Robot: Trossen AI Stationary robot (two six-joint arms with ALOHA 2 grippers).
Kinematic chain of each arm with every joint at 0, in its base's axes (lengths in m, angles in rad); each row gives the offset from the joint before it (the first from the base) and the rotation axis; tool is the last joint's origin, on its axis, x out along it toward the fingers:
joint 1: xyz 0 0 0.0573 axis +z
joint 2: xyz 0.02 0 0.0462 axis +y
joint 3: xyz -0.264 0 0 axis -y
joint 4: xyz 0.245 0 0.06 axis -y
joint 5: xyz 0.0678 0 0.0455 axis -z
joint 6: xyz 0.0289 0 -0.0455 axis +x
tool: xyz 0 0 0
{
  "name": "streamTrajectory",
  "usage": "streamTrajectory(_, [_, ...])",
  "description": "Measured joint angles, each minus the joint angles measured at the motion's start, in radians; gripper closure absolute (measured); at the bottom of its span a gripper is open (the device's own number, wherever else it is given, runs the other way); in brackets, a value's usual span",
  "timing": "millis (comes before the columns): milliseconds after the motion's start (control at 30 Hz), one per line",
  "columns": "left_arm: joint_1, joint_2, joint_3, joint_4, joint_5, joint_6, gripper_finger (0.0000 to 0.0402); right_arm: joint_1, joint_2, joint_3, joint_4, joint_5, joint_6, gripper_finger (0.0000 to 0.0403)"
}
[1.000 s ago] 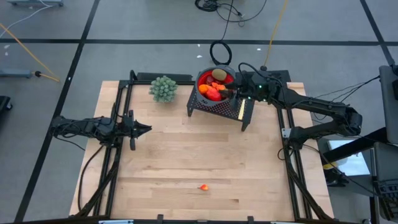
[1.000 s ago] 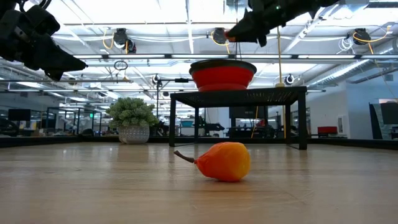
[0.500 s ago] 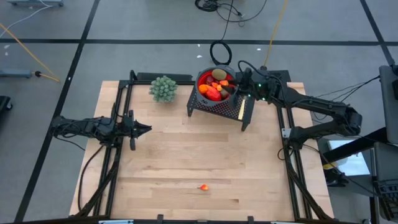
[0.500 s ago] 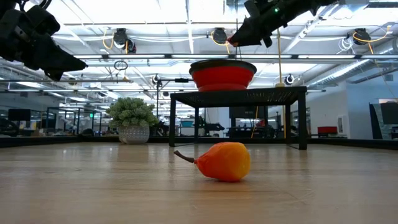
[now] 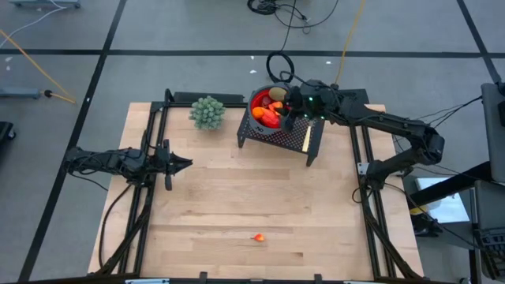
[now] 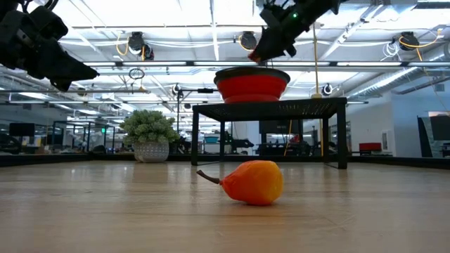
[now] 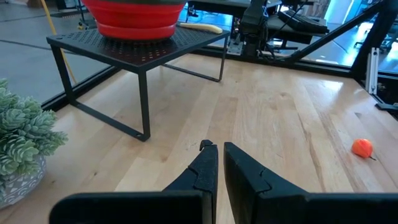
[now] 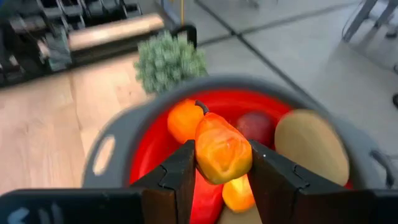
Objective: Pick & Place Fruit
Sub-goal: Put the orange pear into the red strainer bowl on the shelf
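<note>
My right gripper (image 8: 222,169) hangs over the red bowl (image 8: 124,127), shut on a red-orange-yellow oblong fruit (image 8: 222,149). An orange piece (image 8: 185,120), a dark red ball (image 8: 256,124) and a brownish oval (image 8: 311,146) lie in the bowl. The bowl (image 5: 267,101) stands on a black perforated stand (image 5: 298,139) at the table's far side. Another orange-red fruit (image 6: 253,181) with a stalk lies on its side near the table's front edge. My left gripper (image 7: 219,152) waits shut at the table's left side, touching nothing. My right gripper pinches the oblong fruit between its two fingers, one on each long side (image 8: 200,163). The fingers (image 8: 180,174) come from the table's right, slanting down. The fruit lies roughly on its side between them, clear of the pieces in the bowl.
A pale green knobbly plant in a pot (image 5: 207,112) stands left of the stand. A yellow-handled knife (image 7: 199,28) lies on the stand beside the bowl. Black frame rails (image 5: 154,150) run along the table's left and right sides. Bare wood lies between the stand and the front fruit.
My right gripper has sunk a little over the bowl with the oblong fruit. It has stayed shut on the fruit. The left arm has kept still.
</note>
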Motion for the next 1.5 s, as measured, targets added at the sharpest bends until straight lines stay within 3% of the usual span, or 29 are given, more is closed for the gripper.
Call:
streamTrajectory(433, [0.0, 0.0, 0.0, 0.0, 0.0, -0.006, 0.0376, -0.032, 0.019, 0.002, -0.145, -0.007, -0.016, 0.028])
streamTrajectory(600, [0.0, 0.0, 0.0, 0.0, 0.0, -0.006, 0.0376, -0.032, 0.02, 0.002, -0.171, -0.087, -0.072, 0.028])
streamTrajectory(767, [0.0, 0.0, 0.0, -0.001, 0.0, 0.005, 0.0376, -0.032, 0.019, 0.002, -0.165, -0.085, -0.107, 0.0279])
streamTrajectory(1300, [0.0, 0.0, 0.0, 0.0, 0.0, -0.014, 0.0376, -0.032, 0.019, 0.002, -0.203, -0.113, -0.115, 0.0237])
streamTrajectory(1500, [0.0, 0.0, 0.0, 0.0, 0.001, -0.015, 0.0376, 0.019, -0.02, 0.001, -0.099, -0.158, -0.139, 0.0269])
